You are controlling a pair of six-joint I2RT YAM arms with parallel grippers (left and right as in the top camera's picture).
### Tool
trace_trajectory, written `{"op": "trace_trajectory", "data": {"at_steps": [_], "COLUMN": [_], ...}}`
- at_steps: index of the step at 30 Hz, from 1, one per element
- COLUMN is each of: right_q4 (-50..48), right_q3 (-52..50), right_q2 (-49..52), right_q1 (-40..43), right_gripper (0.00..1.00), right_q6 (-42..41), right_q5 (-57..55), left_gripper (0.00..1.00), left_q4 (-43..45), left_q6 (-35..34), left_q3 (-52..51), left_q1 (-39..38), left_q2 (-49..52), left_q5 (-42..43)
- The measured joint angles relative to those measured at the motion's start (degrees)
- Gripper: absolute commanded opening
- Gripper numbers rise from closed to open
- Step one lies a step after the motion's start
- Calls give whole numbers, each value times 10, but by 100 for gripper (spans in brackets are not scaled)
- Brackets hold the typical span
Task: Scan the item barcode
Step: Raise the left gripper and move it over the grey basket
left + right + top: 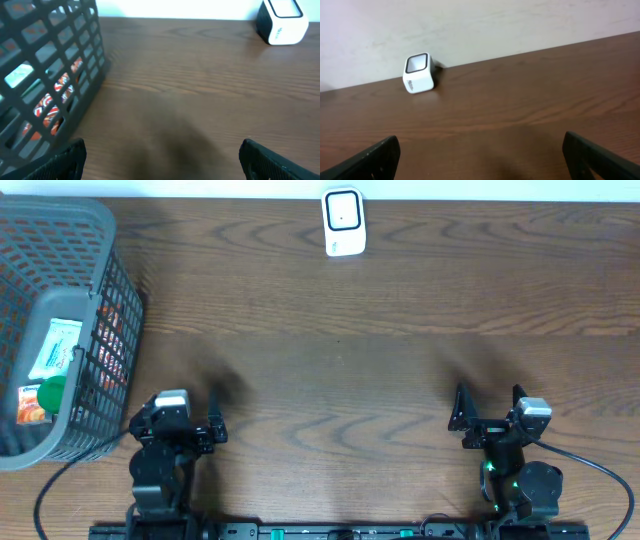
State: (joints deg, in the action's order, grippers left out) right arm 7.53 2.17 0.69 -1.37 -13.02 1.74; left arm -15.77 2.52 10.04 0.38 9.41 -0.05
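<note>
As both hang released | left gripper (162,162) 7 o'clock | right gripper (485,159) 5 o'clock | white boxy scanner (343,222) 12 o'clock | grey lattice basket (60,240) 9 o'clock

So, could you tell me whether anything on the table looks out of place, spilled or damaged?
Nothing stands out. The scanner stands upright at the far edge, the packaged items lie inside the grey basket on the left, and the left tool and right tool are both open and empty.

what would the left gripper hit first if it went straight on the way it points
Likely nothing: the left gripper faces bare table, basket to its left, scanner off to the right; depth is unclear.
</note>
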Motion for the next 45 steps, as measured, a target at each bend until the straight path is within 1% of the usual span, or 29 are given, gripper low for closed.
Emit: {"op": "trace_trajectory", "data": {"at_steps": [9, 15, 19, 26, 32, 37, 41, 45], "right_q4": [0, 0, 0, 0, 0, 0, 0, 0], "right_q3": [0, 0, 0, 0, 0, 0, 0, 0], "right_q2": [0, 0, 0, 0, 0, 0, 0, 0], "right_q1": [0, 0, 0, 0, 0, 0, 0, 0], "right_gripper": [99, 99, 99, 99, 99, 99, 99, 99], "right_q6": [0, 0, 0, 0, 0, 0, 0, 0], "right_q5": [0, 0, 0, 0, 0, 0, 0, 0], "left_gripper": [98, 98, 98, 98, 98, 98, 98, 98], "left_q4": [-10, -49, -59, -65, -85, -107, -141, -170], "left_q6": [-15, -15, -15, -15, -15, -19, -27, -28], "left_q3": [112, 166, 177, 177, 177, 185, 229, 293], "left_q1": [0, 0, 0, 0, 0, 0, 0, 0], "left_q2": [151, 220, 239, 240, 244, 269, 310, 358], "left_q5": [39, 52, 62, 122, 136, 137, 132, 120]}}
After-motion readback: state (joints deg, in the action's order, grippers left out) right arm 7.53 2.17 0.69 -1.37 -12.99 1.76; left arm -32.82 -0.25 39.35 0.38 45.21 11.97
